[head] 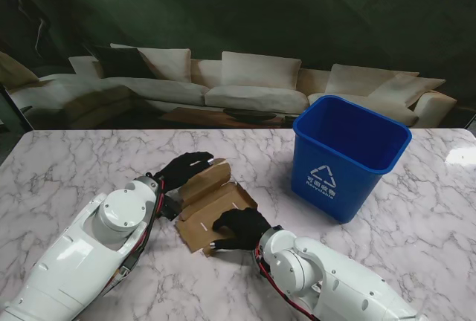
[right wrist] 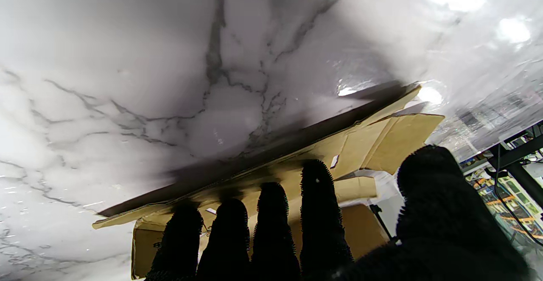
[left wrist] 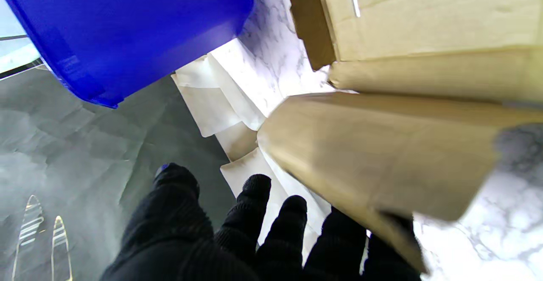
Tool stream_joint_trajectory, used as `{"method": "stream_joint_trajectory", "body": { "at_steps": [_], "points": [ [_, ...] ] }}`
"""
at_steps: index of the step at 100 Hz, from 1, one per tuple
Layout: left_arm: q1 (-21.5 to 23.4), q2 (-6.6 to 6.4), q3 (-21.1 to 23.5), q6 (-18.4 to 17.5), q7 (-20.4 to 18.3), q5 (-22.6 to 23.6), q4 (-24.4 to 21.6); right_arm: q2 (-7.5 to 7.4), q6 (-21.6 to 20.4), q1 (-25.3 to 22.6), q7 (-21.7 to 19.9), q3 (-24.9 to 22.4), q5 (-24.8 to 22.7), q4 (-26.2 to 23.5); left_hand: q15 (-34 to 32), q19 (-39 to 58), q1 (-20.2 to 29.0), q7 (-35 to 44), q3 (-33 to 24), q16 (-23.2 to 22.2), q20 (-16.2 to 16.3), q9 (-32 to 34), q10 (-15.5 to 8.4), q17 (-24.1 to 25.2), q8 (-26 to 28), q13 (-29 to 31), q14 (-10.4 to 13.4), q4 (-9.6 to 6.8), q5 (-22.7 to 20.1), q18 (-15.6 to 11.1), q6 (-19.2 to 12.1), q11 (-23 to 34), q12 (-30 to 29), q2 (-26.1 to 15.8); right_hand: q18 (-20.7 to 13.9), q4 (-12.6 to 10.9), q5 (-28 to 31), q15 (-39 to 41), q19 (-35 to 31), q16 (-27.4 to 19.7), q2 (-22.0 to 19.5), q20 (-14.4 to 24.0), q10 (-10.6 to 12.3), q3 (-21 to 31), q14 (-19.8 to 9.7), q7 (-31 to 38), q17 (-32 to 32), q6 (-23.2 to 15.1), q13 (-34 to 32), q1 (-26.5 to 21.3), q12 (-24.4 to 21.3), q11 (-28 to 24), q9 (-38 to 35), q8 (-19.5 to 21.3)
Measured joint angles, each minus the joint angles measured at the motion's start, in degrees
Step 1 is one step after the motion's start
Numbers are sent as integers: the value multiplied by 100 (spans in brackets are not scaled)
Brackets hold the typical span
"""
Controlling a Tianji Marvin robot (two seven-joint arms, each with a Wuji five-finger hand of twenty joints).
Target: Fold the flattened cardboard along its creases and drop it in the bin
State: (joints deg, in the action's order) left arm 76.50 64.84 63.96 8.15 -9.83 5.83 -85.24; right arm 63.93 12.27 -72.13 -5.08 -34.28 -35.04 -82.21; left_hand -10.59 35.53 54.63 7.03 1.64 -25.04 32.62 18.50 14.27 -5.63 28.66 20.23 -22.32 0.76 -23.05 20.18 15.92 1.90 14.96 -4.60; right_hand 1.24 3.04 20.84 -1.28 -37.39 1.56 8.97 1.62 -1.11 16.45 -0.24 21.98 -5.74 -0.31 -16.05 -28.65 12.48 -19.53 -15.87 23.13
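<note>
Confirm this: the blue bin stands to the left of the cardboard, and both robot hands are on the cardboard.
Not quite. The blue bin stands to the right of the cardboard, as the stand view shows. The rest holds: the left robot hand and right robot hand are both on it.

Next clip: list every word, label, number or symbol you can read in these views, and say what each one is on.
White recycling triangle of arrows: on the front of the blue bin, stand view.
Line of white characters under that triangle: too small to read.
Left wrist view: only the cut-off edge of the white print shows on the bin; unreadable.
Cardboard: no print visible; only small white marks.
Left hand, right hand: plain black gloves, no text.
</note>
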Motion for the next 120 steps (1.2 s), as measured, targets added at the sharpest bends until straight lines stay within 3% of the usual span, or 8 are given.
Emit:
{"method": "stream_joint_trajectory", "body": {
  "at_steps": [26, 55, 69, 76, 87, 103, 112, 120],
  "points": [
    [-8, 0, -121, -78, -108, -95, -103, 94, 67, 228, 19, 139, 183, 199, -49, 73, 0, 0, 0, -1, -4, 0, 47, -60, 0, 109, -4, 0, 0, -9, 0, 0, 0, 0, -29, 0, 0, -7, 1, -2, -1, -1, 28, 0, -16, 0, -13, -23, 5, 0, 0, 0, 2, 1],
    [-245, 68, -332, 145, -192, -346, 268, 118, 87, 248, 31, 146, 195, 231, -112, 155, 0, -5, 0, -1, -68, 2, 65, -137, -1, 138, -66, 0, 0, -9, -69, 0, 0, 0, -62, 0, 0, -12, 3, -2, -2, -2, 56, -1, -26, 5, -15, -43, 5, 0, 0, 0, 5, 1],
    [-157, 74, -303, 77, -184, -415, 253, 120, 87, 257, 33, 153, 195, 239, -376, 658, 0, -6, 0, -138, -68, 85, 567, -432, -1, 668, 35, 0, 6, -155, -107, 5, 0, 2, -66, 0, 0, -13, 3, -2, -3, -2, 62, -1, -26, 12, -15, -53, 6, 0, 0, 0, 5, 5],
    [-95, 73, -276, 10, -201, -463, 221, 125, 94, 270, 47, 167, 199, 252, -413, 787, 0, -12, 0, -177, -68, 316, 705, -489, -6, 795, 79, 0, 91, -213, -130, 21, 45, 3, -66, 0, 0, -13, 3, -2, -3, -5, 63, -1, -16, 12, -15, -54, 6, 0, 0, 0, 5, 7],
    [-32, 34, -222, 17, -551, -575, 134, 150, 132, 301, 84, 200, 237, 290, -413, 787, -97, -149, 0, -239, -72, 1274, 661, -410, -141, 787, -25, 0, 284, -154, -157, 324, 544, 3, -67, 0, 0, -14, 4, -3, -3, -22, 63, -1, -10, 12, -15, -56, 8, 0, 0, 0, 5, 7],
    [-25, -41, -272, 71, -716, -586, 94, 184, 159, 345, 113, 232, 268, 344, -517, 787, -172, -158, 0, -658, -76, 1808, 412, -221, -213, 787, -54, 0, 348, -79, -151, 695, 1617, 3, -67, 0, 0, -15, 14, -3, -63, -37, 63, -7, -7, 12, -15, -56, 9, -3, 0, 0, 5, 7],
    [-64, -61, -341, 101, -746, -532, 139, 189, 163, 349, 114, 233, 271, 351, -518, 782, -172, -136, 0, -701, -76, 1920, 390, -109, -213, 787, 2, 0, 334, -77, -9, 612, 1561, 3, -67, 0, 0, -16, 35, -4, -63, -49, 63, -7, -6, 12, -9, -56, 9, -3, 0, 0, 5, 7],
    [-147, -65, -424, 140, -827, -490, 260, 190, 162, 349, 118, 233, 271, 353, -406, 524, -172, -35, 0, -580, -75, 1931, 325, -5, -134, 787, 26, 0, 160, -77, 5, 496, 1059, 3, -67, 0, 0, -16, 36, -5, -63, -72, 63, -7, -6, 12, -7, -57, 9, -3, 0, 0, 5, 7]
  ]
}}
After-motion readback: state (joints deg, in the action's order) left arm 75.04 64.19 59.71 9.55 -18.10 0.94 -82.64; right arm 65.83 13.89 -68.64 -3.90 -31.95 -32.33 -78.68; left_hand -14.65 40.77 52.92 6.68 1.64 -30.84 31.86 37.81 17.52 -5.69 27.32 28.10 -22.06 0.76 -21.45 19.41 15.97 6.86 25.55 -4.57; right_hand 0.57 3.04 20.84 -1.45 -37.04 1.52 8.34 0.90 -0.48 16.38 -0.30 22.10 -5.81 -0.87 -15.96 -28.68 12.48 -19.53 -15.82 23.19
